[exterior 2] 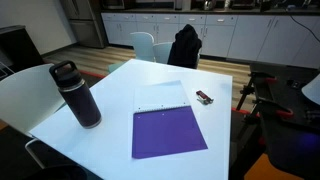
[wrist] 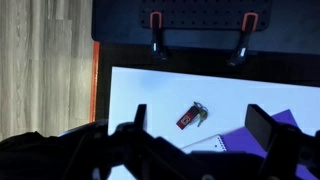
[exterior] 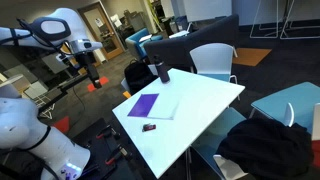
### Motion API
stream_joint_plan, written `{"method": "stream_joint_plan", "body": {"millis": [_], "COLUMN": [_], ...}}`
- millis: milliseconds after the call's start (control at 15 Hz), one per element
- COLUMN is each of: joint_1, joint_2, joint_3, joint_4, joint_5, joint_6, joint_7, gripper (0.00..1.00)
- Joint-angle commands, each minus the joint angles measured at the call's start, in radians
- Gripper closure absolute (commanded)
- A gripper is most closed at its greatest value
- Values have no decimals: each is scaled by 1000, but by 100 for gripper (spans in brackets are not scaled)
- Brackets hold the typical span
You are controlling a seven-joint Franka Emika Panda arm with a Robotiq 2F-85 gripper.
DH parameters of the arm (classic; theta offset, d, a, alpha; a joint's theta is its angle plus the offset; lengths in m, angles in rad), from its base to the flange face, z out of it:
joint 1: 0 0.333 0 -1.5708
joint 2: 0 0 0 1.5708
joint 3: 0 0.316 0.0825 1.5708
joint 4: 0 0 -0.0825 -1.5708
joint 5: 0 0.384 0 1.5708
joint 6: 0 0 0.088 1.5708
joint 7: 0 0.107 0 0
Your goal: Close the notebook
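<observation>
The notebook (exterior 2: pixel 168 133) lies open and flat on the white table (exterior 2: pixel 120 85). Its purple cover faces up on one side and a white page (exterior 2: pixel 163 97) on the other. It also shows in an exterior view (exterior: pixel 143 104) and at the right edge of the wrist view (wrist: pixel 288 122). My gripper (exterior: pixel 89 72) hangs high off the table's side, well apart from the notebook. In the wrist view its two dark fingers (wrist: pixel 201 110) stand wide apart with nothing between them.
A small red tag with keys (wrist: pixel 188 117) lies on the table next to the notebook. A dark bottle (exterior 2: pixel 78 95) stands upright near a table corner (exterior: pixel 162 71). Chairs (exterior: pixel 213 60) and a black jacket (exterior: pixel 268 145) surround the table.
</observation>
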Motion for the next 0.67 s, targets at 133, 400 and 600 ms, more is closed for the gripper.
{"method": "stream_joint_plan", "body": {"millis": [133, 400, 600], "joint_1": [17, 22, 51], "joint_2": [2, 8, 51], "joint_3": [-15, -15, 1], "joint_4": [2, 5, 28], "joint_5": [-7, 3, 48], "joint_6": [-4, 14, 116], "joint_7": [7, 9, 28], "gripper": [0, 0, 0]}}
